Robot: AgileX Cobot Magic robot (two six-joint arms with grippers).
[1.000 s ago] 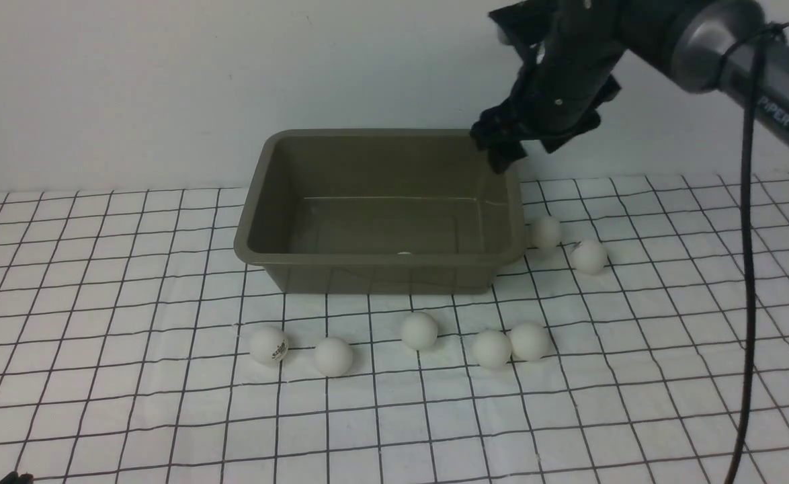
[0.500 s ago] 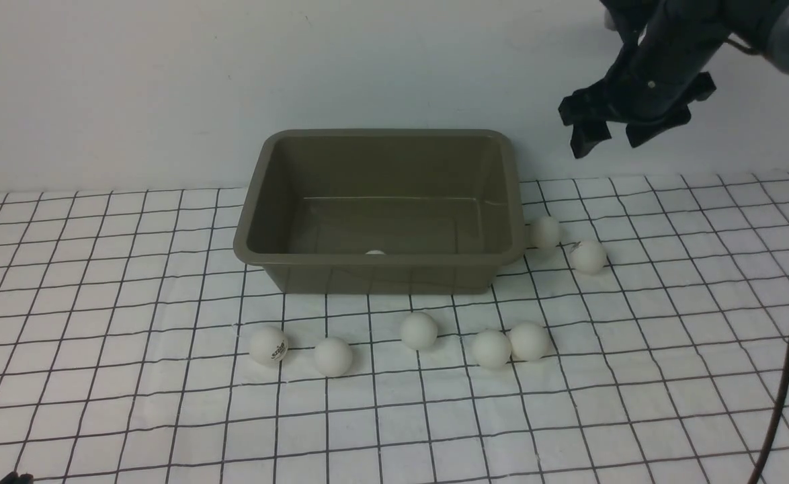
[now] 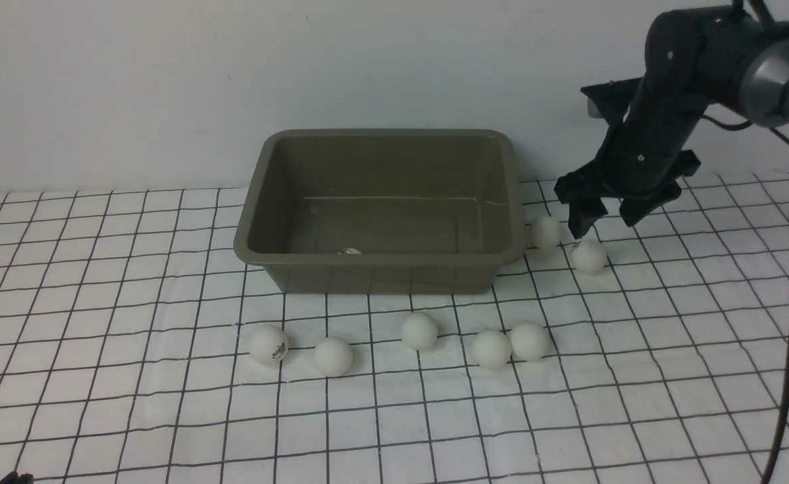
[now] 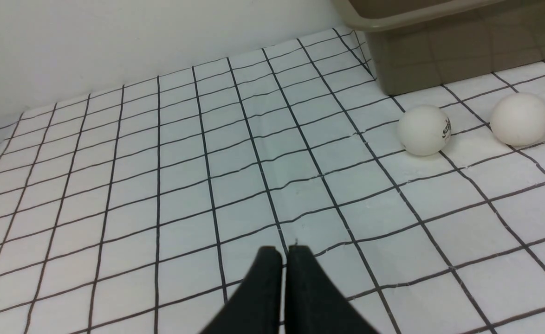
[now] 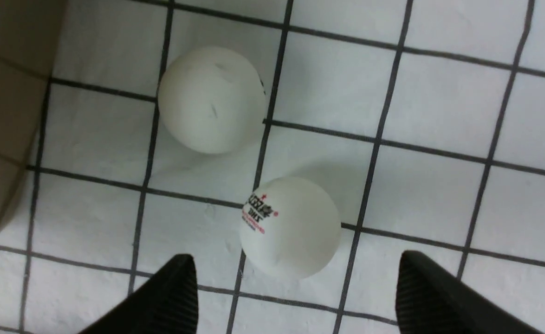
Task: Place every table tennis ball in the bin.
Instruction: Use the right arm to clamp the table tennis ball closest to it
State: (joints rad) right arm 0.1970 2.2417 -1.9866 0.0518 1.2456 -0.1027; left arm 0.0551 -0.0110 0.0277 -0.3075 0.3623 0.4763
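The bin (image 3: 381, 165) is an olive-brown rectangular tub with rounded corners, a flared rim and sloped sides. It stands toward the back of the bench on a white cloth (image 3: 132, 403) with a black grid. One white ball (image 3: 349, 252) peeps over the near rim from inside.

Five matte white balls lie in a loose row in front of the bin. The leftmost ball (image 3: 269, 345) carries a small dark logo.

Two more sit just right of the bin: a plain ball (image 3: 545, 232) beside its wall, and a printed ball (image 3: 589, 256) with red and dark lettering.

The right hand (image 3: 606, 220) hovers over the printed ball, fingers wide apart and empty. The left hand (image 4: 283, 253) is low over the cloth, fingers pressed together, holding nothing.
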